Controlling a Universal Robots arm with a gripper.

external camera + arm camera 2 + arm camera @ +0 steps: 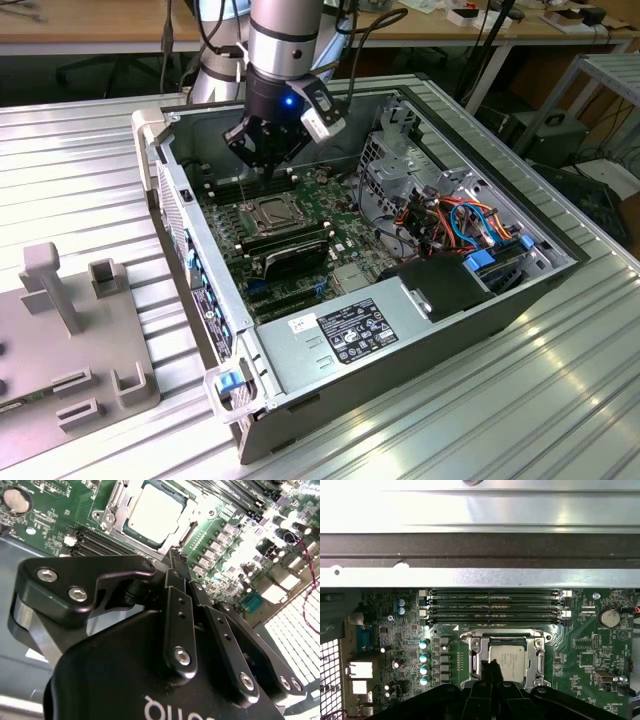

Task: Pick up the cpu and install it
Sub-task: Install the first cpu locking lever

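The cpu (pixel 156 514) is seen lying flat inside the motherboard's metal-framed socket (pixel 538 652), at about the centre of the green motherboard (pixel 590 645) within the open computer case (pixel 420 330). In the first wrist view the cpu (pixel 507 661) sits at 6 o'clock from the bank of memory sticks (pixel 495 607). The gripper (pixel 175 560) is held just above the socket, its fingers pressed together and nothing pinched between them. In the exterior view the gripper (pixel 268 170) hangs at 12 o'clock of the socket (pixel 272 212), over the board.

The chip is judged to be already placed, so the step in hand appears to be the seating or securing stage. Whether the socket frame is latched over the chip cannot be told. A light, square, vertical approach is called for, so that neither chip nor socket pins are stressed.
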